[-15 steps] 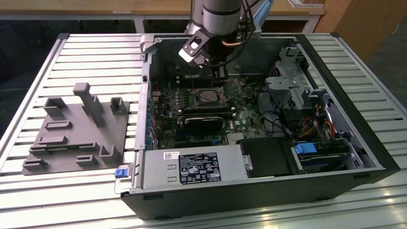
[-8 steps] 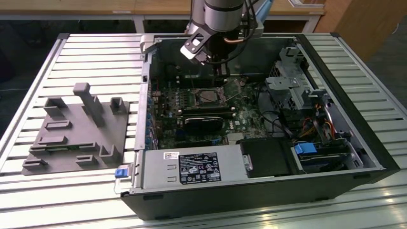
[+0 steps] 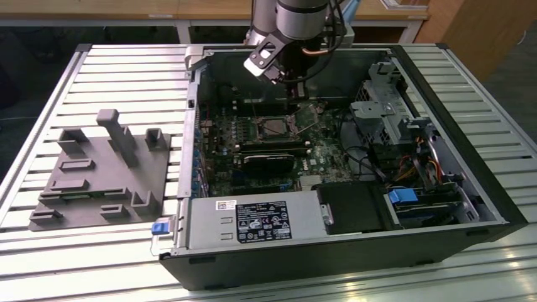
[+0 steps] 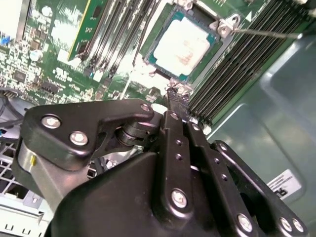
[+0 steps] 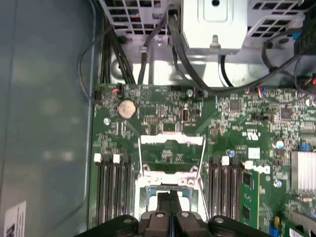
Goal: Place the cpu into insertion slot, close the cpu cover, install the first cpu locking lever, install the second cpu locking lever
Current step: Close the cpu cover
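1. My gripper [image 4: 173, 95] has its jaws drawn together, with nothing I can see between them; its tip sits just beside the socket's edge.
2. The cpu [image 4: 183, 42] lies flat in the insertion slot [image 4: 211, 47]; a locking lever [image 4: 266, 33] stands free.
3. My judgement: press slowly and squarely; never scrape the chip; stay off the memory slots [image 4: 237, 64].

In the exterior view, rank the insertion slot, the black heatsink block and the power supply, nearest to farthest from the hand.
1. insertion slot, right by the hand.
2. black heatsink block, mid-board.
3. power supply, along the case's near wall.
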Controlling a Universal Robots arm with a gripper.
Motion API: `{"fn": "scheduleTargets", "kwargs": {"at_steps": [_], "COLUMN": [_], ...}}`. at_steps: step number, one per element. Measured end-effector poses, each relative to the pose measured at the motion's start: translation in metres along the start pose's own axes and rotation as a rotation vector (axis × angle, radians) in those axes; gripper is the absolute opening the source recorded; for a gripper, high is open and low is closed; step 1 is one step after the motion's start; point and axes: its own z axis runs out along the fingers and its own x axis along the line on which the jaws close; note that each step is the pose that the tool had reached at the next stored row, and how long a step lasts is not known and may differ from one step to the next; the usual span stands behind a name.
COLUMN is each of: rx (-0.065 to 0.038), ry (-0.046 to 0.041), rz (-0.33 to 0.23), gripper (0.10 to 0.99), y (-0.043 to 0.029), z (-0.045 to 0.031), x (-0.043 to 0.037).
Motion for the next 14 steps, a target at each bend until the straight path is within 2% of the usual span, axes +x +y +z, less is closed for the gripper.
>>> {"fn": "scheduleTargets", "kwargs": {"at_steps": [7,14], "rx": [0.001,0.002], "ry": [0.0003,0.0002], "rz": [0.0,0.0], "gripper": [0.106,0.106], "y": [0.0098,0.0132], "z": [0.0006,0.0007], "x": [-0.0001,-0.0002]}}
